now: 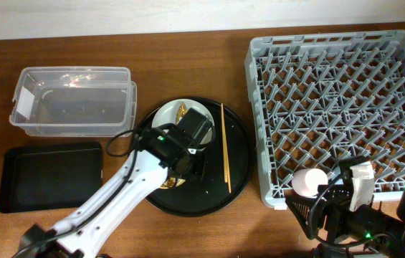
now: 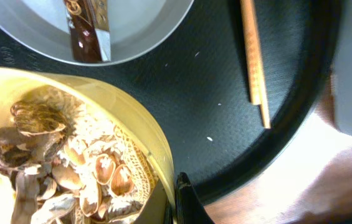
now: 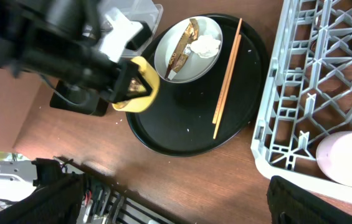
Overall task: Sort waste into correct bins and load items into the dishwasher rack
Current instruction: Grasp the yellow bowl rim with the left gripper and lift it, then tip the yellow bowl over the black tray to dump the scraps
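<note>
Left arm reaches diagonally inward, wrist bent down; right gripper is held high, jaws spread wide.

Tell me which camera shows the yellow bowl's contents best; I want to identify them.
Left wrist: the food scraps fill the yellow bowl close up, shell pieces distinct. Overhead, the left arm hides them. Right wrist shows the bowl small, contents mostly hidden.
</note>
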Tool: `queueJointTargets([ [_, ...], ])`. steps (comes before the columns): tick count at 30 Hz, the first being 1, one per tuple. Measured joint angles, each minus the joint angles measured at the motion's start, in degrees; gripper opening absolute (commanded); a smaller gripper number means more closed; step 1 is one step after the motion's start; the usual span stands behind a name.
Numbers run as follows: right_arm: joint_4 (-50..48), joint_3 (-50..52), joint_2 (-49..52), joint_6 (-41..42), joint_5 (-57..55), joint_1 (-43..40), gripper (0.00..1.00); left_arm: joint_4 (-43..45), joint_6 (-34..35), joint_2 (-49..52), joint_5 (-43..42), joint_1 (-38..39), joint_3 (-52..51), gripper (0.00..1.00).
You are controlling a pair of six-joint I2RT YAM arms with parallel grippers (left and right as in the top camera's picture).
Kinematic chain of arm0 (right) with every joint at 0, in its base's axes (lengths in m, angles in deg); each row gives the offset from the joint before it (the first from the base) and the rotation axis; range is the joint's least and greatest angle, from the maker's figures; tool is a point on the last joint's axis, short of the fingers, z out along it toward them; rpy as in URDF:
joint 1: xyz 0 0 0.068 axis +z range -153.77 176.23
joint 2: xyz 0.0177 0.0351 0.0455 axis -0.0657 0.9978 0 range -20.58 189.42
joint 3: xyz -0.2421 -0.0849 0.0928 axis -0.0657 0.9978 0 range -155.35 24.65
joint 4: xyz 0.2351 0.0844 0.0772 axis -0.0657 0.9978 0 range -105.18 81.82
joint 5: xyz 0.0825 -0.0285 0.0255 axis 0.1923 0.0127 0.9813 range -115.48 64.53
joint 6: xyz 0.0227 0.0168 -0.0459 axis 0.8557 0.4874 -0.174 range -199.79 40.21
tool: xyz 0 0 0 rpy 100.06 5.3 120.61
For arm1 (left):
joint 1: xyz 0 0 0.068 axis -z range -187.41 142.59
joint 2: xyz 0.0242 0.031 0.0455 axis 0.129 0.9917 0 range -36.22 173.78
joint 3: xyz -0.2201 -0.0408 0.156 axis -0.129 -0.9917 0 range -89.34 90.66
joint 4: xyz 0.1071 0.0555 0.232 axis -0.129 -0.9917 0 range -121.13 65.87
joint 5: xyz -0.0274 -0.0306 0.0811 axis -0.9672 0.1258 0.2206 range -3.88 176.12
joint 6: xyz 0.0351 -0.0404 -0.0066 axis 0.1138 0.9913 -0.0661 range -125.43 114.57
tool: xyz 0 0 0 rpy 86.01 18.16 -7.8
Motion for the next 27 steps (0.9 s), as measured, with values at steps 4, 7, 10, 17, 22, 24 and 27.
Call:
queueJointTargets([
  [4,0.0,0.0,0.1,0.0,0.0,0.0,0.95,-5.4,-0.3,-3.6,0.7,-4.6,1.4,0.00],
  [7,0.0,0.0,0.7,0.0,-0.2,0.0,0.95,-8.5,-3.3,-5.7,-2.0,-14.2,1.4,0.01],
  [10,0.0,0.0,1.8,0.0,-0.2,0.0,0.95,-9.9,-11.0,-6.8,-10.9,-27.5,1.3,0.01],
  [17,0.0,0.0,3.5,0.0,-0.4,0.0,0.95,-9.0,-32.8,-6.8,-38.3,-56.9,-5.4,0.01],
  [22,0.0,0.0,3.5,0.0,-0.5,0.0,0.95,-4.2,-43.7,-2.5,-56.0,-72.9,-12.2,0.00],
  [24,0.0,0.0,3.5,0.0,-0.6,0.0,0.95,-4.1,-47.0,0.5,-60.5,-77.5,-13.5,0.00],
  [27,0.0,0.0,3.5,0.0,-0.7,0.0,0.95,-5.5,-52.4,3.8,-68.6,-81.2,-14.6,0.00],
])
